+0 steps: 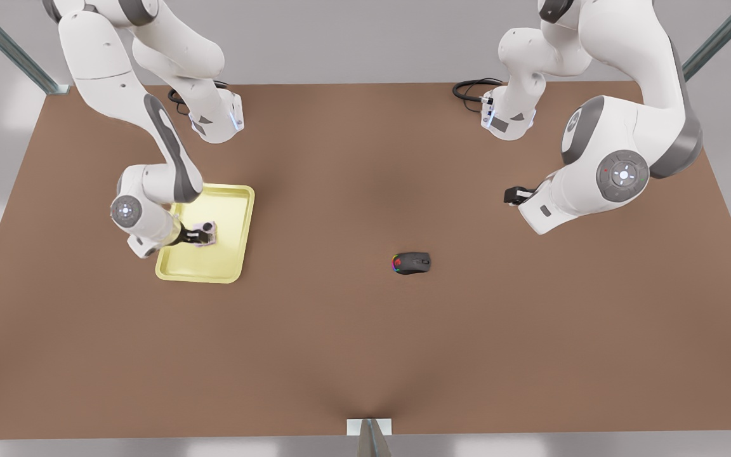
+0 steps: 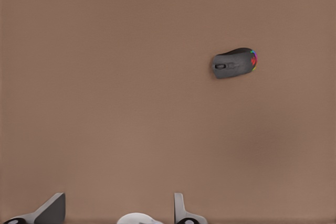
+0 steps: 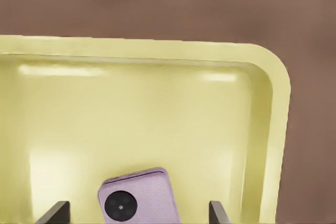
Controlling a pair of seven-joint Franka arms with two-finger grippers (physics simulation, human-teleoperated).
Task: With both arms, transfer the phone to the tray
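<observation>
The pale pink phone [image 3: 140, 196] lies flat on the floor of the pale yellow tray [image 3: 157, 103], one black round lens showing. My right gripper [image 3: 137, 203] is open just over it, a finger on each side with a gap to the phone. On the front view's left, that gripper [image 1: 200, 235] covers most of the phone [image 1: 209, 227] inside the tray [image 1: 242, 216]. My left gripper [image 1: 513, 195] hangs open and holding nothing on the front view's right, well above the brown table. In the left wrist view its fingers [image 2: 52, 209] frame bare table.
A black mouse [image 1: 412, 262] with rainbow lights sits near the table's middle, also seen as the mouse [image 2: 234, 63] in the left wrist view. Black cables [image 1: 470, 90] coil by the arm bases at the back edge.
</observation>
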